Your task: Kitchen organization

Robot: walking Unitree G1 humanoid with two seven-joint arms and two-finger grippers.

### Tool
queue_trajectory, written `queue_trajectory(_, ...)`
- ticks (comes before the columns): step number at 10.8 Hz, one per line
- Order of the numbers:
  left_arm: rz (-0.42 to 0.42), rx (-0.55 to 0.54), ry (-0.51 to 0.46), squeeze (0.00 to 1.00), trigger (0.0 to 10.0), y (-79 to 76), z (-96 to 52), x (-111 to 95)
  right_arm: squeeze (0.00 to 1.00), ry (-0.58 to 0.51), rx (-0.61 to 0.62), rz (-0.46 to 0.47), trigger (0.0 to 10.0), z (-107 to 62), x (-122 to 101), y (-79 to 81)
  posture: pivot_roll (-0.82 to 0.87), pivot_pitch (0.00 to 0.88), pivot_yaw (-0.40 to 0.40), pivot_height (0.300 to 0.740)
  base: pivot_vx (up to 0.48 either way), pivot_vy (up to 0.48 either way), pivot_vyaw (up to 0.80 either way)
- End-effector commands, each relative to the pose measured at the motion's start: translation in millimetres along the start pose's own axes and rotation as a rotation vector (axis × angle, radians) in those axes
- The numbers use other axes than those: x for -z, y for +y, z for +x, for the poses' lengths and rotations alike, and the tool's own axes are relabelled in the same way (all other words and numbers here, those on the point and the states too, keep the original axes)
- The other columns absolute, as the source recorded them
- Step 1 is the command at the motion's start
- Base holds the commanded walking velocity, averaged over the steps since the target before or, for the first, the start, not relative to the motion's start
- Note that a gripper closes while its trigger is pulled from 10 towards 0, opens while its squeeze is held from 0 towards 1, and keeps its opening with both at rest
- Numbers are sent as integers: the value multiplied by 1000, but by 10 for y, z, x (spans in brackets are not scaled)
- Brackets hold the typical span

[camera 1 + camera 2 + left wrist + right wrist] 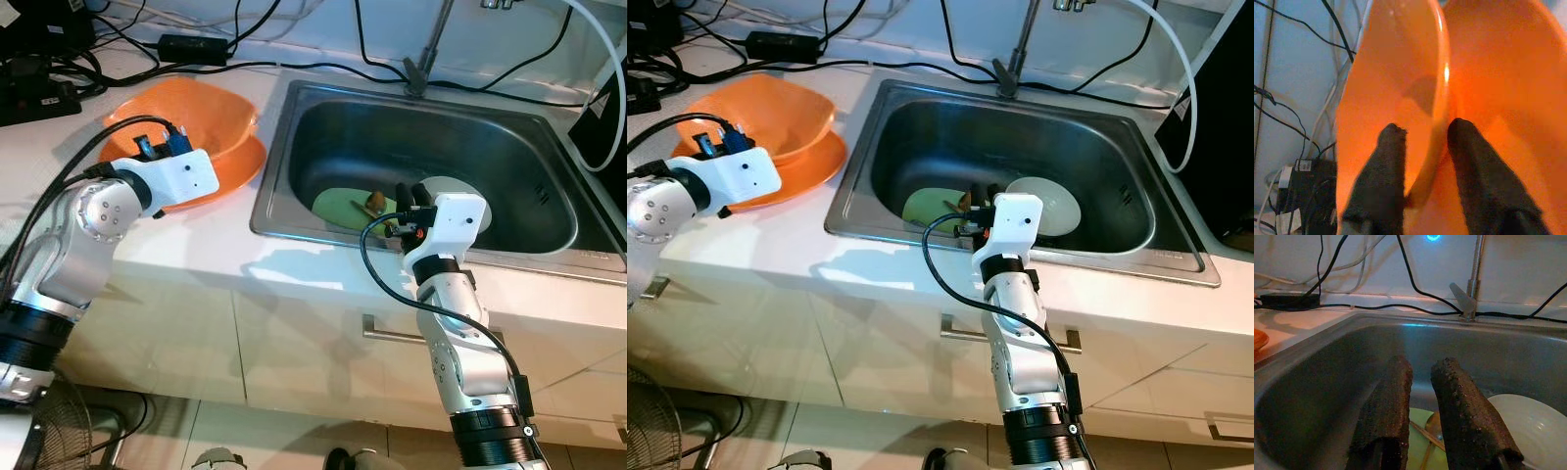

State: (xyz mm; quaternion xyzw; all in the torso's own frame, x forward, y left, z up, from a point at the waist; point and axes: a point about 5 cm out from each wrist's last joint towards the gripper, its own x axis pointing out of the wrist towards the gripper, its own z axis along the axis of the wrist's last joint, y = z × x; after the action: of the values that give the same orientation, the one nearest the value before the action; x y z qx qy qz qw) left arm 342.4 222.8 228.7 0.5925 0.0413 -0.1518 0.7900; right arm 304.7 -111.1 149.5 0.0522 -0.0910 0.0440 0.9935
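- While the sink (pixel 294 147) is taken as landmark, the orange bowl (pixel 201 117) is seen on the counter left of it, apparently stacked on an orange plate (pixel 240 171).
- Left gripper (pixel 1422 134) is parted, straddling the bowl's rim, not clenched.
- Right gripper (pixel 1420 382) is parted and empty above the sink, over a green plate (pixel 343 206) and white plate (pixel 1053 201).
- Bowl judged light, stiff, slick; best pinched at the rim.

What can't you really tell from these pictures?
- The small brown things on the green plate in the sink: too small to name, part hidden by the right gripper.
- The tap: its top is cut off by the eye views' edge.
- Whether the left gripper touches the orange bowl's rim: the fingers straddle it, but contact is unclear.
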Motion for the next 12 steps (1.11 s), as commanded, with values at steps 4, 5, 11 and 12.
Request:
queue_trajectory(4, 7, 15, -9, 0, 0, -60, 29, -22, 0, 20, 14, -10, 10000, 3, 23, -28, 7, 88, -89, 740, 0, 0, 0)
queue_trajectory(5, 10, 19, -12, 0, 0, -74, 34, -27, 0, 22, 16, -12, 10000, 2, 29, -33, 7, 87, -89, 740, 0, 0, 0)
queue_trajectory(11, 152, -217, -160, 0, 8471, 235, 5, -312, 0, 28, 14, -13, 10000, 7, 40, -33, 8, 86, -92, 740, 0, 0, 0)
queue_trajectory(12, 165, -238, -200, 0, 10000, 257, 1, -407, 0, 28, 14, -14, 10000, 9, 38, -31, 8, 86, -92, 740, 0, 0, 0)
